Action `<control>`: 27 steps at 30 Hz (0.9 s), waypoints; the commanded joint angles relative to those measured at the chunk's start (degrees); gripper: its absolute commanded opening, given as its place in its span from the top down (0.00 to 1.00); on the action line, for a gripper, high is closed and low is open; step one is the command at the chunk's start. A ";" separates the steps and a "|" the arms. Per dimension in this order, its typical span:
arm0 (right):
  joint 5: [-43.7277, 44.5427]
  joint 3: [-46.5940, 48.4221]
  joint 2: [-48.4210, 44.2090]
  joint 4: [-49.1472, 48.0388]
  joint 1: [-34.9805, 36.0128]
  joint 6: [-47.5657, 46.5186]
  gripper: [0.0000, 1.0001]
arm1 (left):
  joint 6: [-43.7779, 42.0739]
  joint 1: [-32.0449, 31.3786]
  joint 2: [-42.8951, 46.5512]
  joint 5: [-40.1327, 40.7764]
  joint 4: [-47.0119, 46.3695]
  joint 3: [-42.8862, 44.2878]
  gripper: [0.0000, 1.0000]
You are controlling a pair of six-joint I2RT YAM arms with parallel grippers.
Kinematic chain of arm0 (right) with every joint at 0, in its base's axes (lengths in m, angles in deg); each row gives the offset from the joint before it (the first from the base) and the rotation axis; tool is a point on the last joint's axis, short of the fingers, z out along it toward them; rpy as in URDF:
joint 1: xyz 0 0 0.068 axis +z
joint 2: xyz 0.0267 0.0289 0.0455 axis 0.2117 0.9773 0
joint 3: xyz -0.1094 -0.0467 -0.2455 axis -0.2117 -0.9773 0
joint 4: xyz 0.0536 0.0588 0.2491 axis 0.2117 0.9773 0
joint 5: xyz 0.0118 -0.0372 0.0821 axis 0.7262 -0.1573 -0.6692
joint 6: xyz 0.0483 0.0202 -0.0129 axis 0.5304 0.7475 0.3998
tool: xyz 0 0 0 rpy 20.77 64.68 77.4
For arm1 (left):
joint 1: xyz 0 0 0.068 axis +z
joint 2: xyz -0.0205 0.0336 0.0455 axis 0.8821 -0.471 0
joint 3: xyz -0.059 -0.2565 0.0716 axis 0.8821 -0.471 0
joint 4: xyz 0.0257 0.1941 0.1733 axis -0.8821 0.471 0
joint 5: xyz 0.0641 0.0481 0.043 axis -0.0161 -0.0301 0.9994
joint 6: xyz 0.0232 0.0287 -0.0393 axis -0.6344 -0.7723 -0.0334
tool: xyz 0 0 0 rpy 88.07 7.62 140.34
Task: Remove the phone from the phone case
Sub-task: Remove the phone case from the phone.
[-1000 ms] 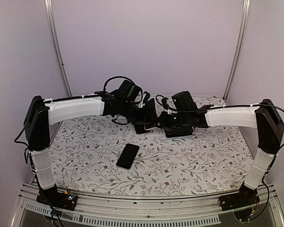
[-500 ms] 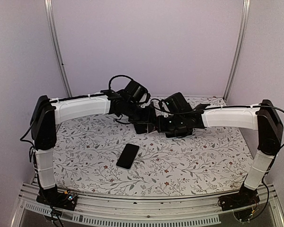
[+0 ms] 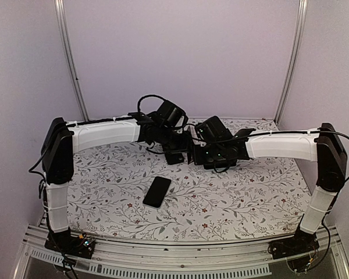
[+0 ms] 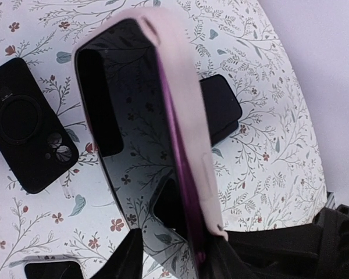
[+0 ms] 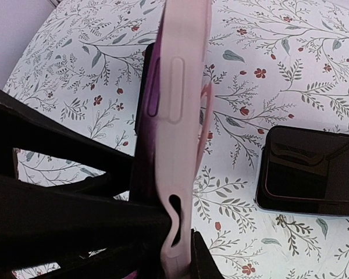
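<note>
The left pincer point(image 4: 175, 258) has its two fingers point(image 4: 131, 258) set on either side of the lower end of the phone point(image 4: 128, 116). One finger is on the dark glass side and the other on the covered back. They stand partly apart, and I cannot tell whether they press on it or only flank it.

The phone sits inside its pink case point(image 4: 183, 133). It is held up on edge, off the tabletop point(image 3: 250, 197), over the far middle of the flowered cloth where the two arms meet. In the right wrist view its purple side shows along the rim of the case.

The right pincer point(image 5: 175, 261) is closed tight on the near end of the pink case, close to a slot cut in its rim.

Down on the tabletop, the left wrist view shows a ringed black phone point(image 4: 29, 139) lying back up, left of the held one. A black slab point(image 4: 221, 107) peeks out from behind the held phone on the right. Nearer the arm bases a black phone point(image 3: 157, 192) lies flat, well apart from both pincers.
</note>
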 commanded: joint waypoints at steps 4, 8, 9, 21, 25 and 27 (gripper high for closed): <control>0.59 4.42 -2.49 -5.31 2.74 -2.56 1.00 | 0.34 2.17 -4.68 7.11 2.91 -4.37 0.74; 0.63 4.19 -2.57 -4.94 2.74 -2.57 1.00 | 0.32 2.69 -4.26 7.30 1.90 -6.10 0.81; 0.61 4.19 -2.53 -4.91 2.73 -2.63 1.00 | 0.22 2.76 -4.22 7.23 1.78 -6.42 0.83; -1.35 3.31 -3.02 -5.07 2.58 -2.68 1.00 | -2.14 3.48 -3.05 2.72 -2.24 -9.47 0.85; -1.76 2.44 -4.04 -6.19 2.56 -2.98 1.00 | -2.64 3.48 -2.83 0.57 -3.32 -10.07 0.81; -1.49 2.43 -4.34 -6.15 2.54 -3.22 1.00 | -2.84 3.47 -2.85 0.22 -3.43 -10.00 0.85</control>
